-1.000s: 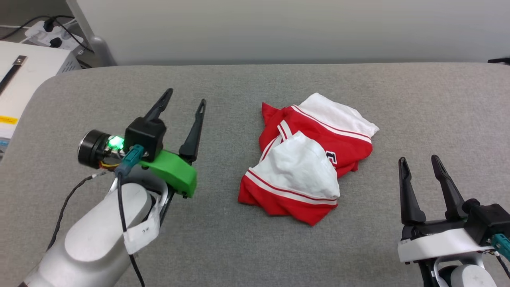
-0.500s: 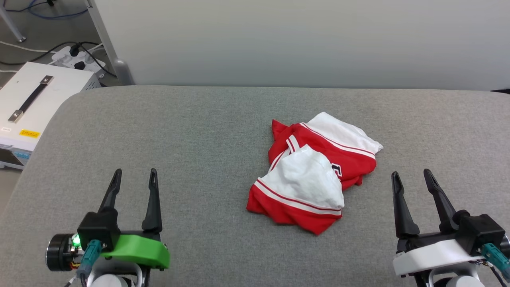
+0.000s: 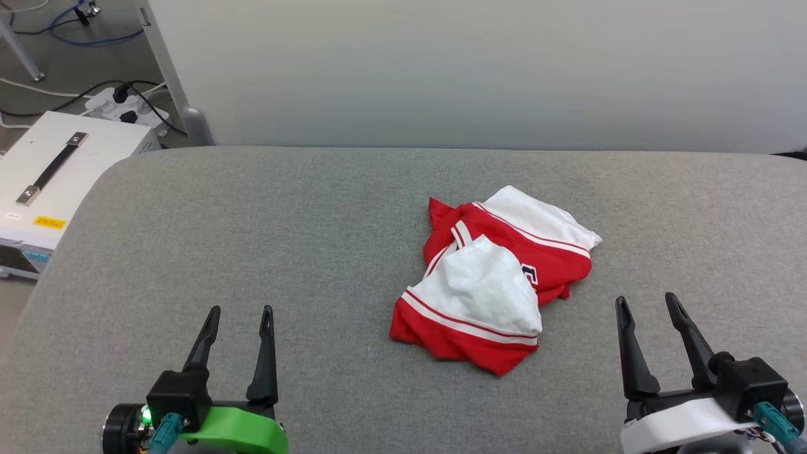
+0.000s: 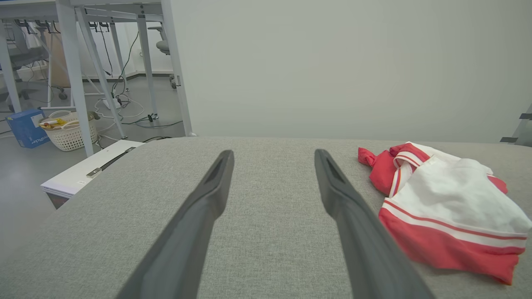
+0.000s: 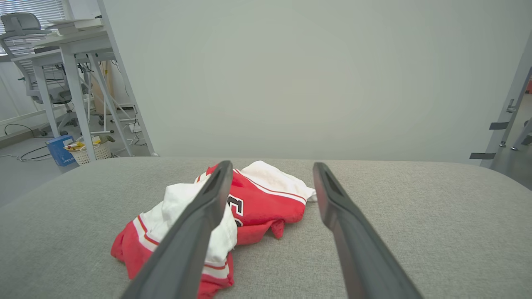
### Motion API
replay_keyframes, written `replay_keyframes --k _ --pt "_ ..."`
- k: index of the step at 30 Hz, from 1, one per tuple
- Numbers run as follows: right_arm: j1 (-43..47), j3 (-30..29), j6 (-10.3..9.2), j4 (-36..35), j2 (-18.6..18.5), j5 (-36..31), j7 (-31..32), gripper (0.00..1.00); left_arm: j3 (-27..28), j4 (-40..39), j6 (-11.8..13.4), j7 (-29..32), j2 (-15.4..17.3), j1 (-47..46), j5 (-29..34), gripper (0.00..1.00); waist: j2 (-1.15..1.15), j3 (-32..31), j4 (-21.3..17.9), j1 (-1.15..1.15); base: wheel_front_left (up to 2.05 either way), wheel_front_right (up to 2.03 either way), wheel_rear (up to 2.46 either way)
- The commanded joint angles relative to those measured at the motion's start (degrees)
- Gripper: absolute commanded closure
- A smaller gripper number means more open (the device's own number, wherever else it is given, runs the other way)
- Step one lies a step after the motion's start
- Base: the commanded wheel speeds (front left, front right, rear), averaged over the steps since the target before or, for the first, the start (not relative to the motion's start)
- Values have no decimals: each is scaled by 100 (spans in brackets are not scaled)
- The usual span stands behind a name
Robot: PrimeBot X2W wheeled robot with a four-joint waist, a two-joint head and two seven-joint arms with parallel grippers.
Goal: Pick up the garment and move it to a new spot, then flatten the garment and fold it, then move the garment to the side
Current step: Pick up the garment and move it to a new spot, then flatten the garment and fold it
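Crumpled red-and-white jersey T-shirt (image 3: pixel 498 277) heaped right of centre on grey padded table (image 3: pixel 302 239), untouched. Spread wide and empty, left gripper (image 3: pixel 242 310) and right gripper (image 3: pixel 645 299) flanking it, probably poised for the first pick.

The garment (image 3: pixel 495 284) lies crumpled in a heap on the grey counter (image 3: pixel 284 239): red cloth, white sleeves bunched on top, striped trim and some black lettering showing.
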Motion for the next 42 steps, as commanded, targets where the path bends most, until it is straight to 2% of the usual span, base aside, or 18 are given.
replay_keyframes --k 1,9,15,33,37,42 --pt "84 -5 37 10 -13 -15 -27 0 82 16 -80 -32 -67 105 77 0 0 -23 -20 0 0 0 0" --pt "187 -16 37 20 -13 31 -27 0 367 70 -383 -32 -264 168 206 0 0 -51 -60 0 0 0 0" --pt "206 -31 37 35 -13 29 -27 0 440 123 -493 -32 -333 151 288 0 0 -63 -51 0 0 0 0" --pt "165 -152 37 13 -13 39 -27 0 512 213 -607 -33 -393 149 379 0 0 -79 25 0 0 0 0" --pt "-58 -352 37 -127 -13 -110 -27 0 510 200 -613 -33 -396 88 379 0 0 11 68 0 0 0 0" --pt "-840 -715 37 -352 -13 -295 -27 0 505 156 -577 -33 -398 -107 312 0 0 290 111 0 0 0 0"
